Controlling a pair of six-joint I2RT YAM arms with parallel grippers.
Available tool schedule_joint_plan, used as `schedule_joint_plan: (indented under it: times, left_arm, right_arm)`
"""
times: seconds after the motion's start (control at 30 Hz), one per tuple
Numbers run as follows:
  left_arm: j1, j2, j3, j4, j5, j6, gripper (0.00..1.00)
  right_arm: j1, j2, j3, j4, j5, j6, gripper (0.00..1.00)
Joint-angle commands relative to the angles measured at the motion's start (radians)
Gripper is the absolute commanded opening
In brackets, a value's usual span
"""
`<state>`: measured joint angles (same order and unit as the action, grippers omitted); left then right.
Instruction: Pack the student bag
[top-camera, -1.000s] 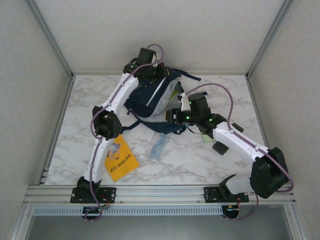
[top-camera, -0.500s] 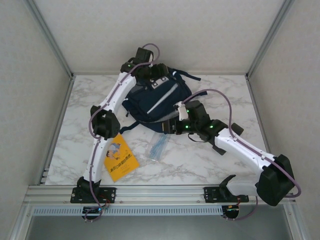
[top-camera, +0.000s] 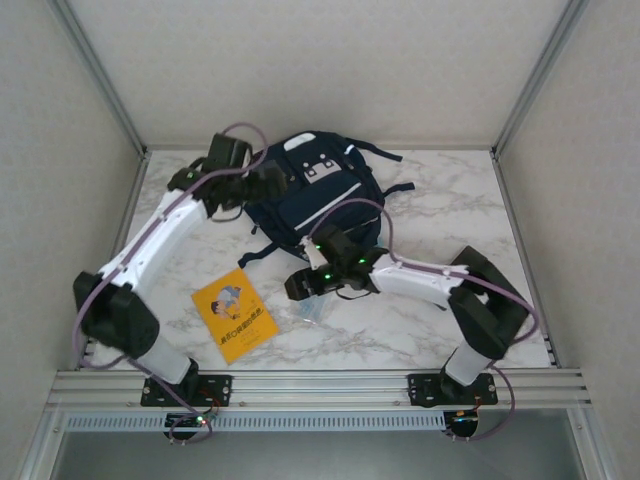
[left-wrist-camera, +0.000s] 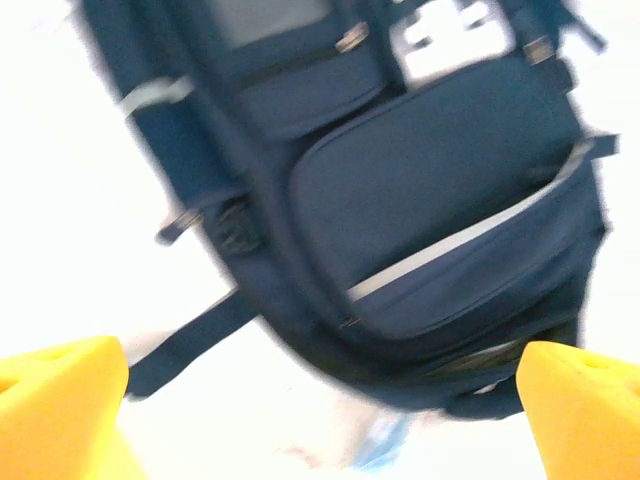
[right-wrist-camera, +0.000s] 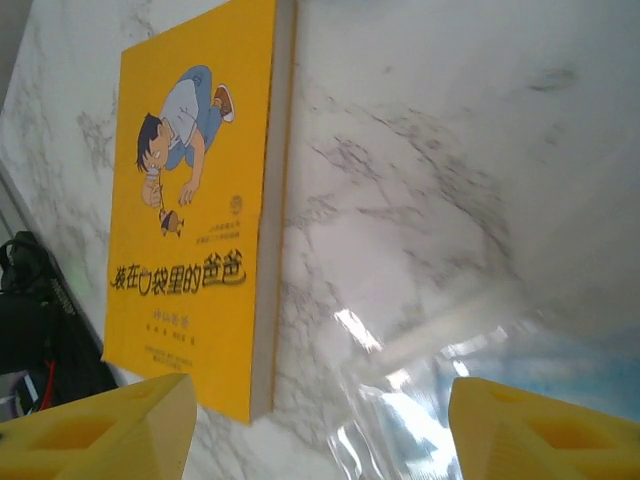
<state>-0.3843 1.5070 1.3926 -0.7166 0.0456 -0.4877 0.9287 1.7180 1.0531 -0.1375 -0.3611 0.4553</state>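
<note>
The student bag (top-camera: 322, 192) lies flat at the back middle of the marble table, dark navy with a white stripe and a grey patch. My left gripper (top-camera: 272, 183) hovers at its left edge, open, with nothing between the fingers. In the left wrist view the student bag (left-wrist-camera: 430, 200) spreads ahead of the left gripper (left-wrist-camera: 320, 425), whose yellow fingertips (left-wrist-camera: 60, 400) stand far apart. My right gripper (top-camera: 297, 287) hangs open in front of the bag, above a clear plastic packet (top-camera: 318, 303). The right gripper (right-wrist-camera: 320, 430) has the packet (right-wrist-camera: 500, 370) and bare marble between its fingers.
A yellow book (top-camera: 234, 313) with a cartoon boy lies at front left, and its spine (right-wrist-camera: 272, 200) runs just left of the right gripper. A loose bag strap (top-camera: 262, 250) trails toward the book. Metal rails (top-camera: 320, 382) and walls bound the table.
The left gripper opened and let go of the bag's top, then swung left. The bag dropped flat. The right gripper widened and moved down-left from the bag to above the plastic packet.
</note>
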Motion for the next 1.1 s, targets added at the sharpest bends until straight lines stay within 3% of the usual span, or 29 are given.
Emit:
schedule_joint_plan:
  times: [0.0,0.23,0.33,0.4,0.47,0.57,0.7,0.93,1.07]
  left_arm:
    - [0.047,-0.099,-0.235,0.019,-0.052,-0.07,1.0]
    - [0.148,-0.293,-0.526,0.019,-0.044,-0.147,1.0]
    - [0.177,-0.35,-0.635,0.05,-0.049,-0.195,0.96]
    - [0.193,-0.378,-0.709,0.085,-0.038,-0.226,0.86]
    - [0.204,-0.399,-0.772,0.13,-0.023,-0.255,0.67]
    - [0.206,-0.399,-0.834,0.182,-0.019,-0.273,0.48]
    - [0.208,-0.367,-0.887,0.235,-0.021,-0.289,0.48]
    - [0.207,-0.366,-0.966,0.314,-0.023,-0.327,0.48]
    - [0.207,-0.378,-0.995,0.339,-0.029,-0.342,0.48]
  right_arm:
    - [0.062,0.108,0.121,0.032,0.007,-0.026,0.69]
    - [0.133,0.275,0.299,-0.038,0.065,-0.042,0.7]
    - [0.144,0.325,0.346,-0.071,0.093,-0.04,0.7]
    - [0.147,0.355,0.369,-0.076,0.097,-0.029,0.7]
    - [0.151,0.377,0.387,-0.085,0.101,-0.027,0.7]
    - [0.157,0.402,0.415,-0.104,0.104,-0.027,0.69]
    - [0.164,0.408,0.429,-0.103,0.073,-0.028,0.63]
    - [0.17,0.387,0.436,-0.053,-0.073,0.011,0.44]
    - [0.178,0.348,0.423,-0.04,-0.086,0.021,0.41]
